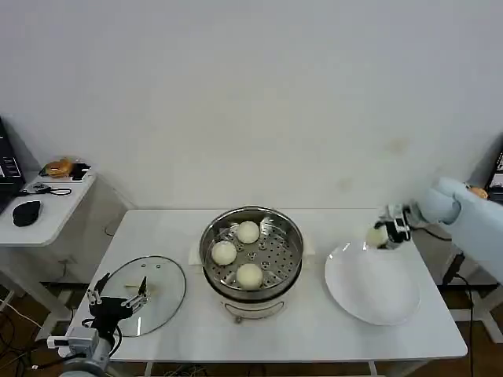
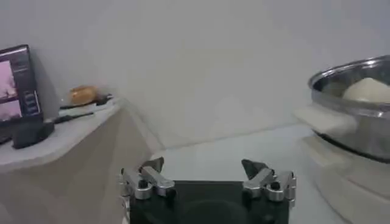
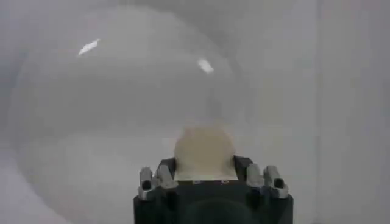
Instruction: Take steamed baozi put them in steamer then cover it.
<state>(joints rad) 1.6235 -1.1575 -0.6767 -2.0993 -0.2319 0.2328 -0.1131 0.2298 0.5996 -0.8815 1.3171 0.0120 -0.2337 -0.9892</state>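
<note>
Three buns (image 1: 248, 232) in the steamer (image 1: 251, 255), on its holed tray: one toward the wall, one to the robot's left, one nearest the robot, apart from each other. Fourth bun (image 1: 377, 235) clamped in the right gripper (image 1: 385, 234), up above the far edge of the white plate (image 1: 372, 287), to the right of the steamer. From the right wrist, same bun (image 3: 204, 152) pinched between the fingers (image 3: 164, 173), with the plate (image 3: 109, 109) spread out pale beneath it, bare; no such close look at the grip from the head.

Steamer at mid-table (image 1: 314, 338), on a white base. From the left wrist, its shiny rim (image 2: 353, 103) off to one side with the top of one bun (image 2: 368, 90) peeking over the edge, and a white handle sticking out from the pot's side.

Glass lid (image 1: 145, 294) flat on the table to the steamer's left, white knob up. Left gripper (image 1: 118, 302) high over the near edge of the lid, fingers spread wide and holding nothing; from the left wrist, both fingertips (image 2: 152, 165) well apart over the tabletop.

Beyond, to the left, a side table (image 1: 47, 216) with an orange item (image 1: 56, 166) and a dark mouse (image 1: 27, 212); from the left wrist, also a screen (image 2: 18, 85) standing on it.
</note>
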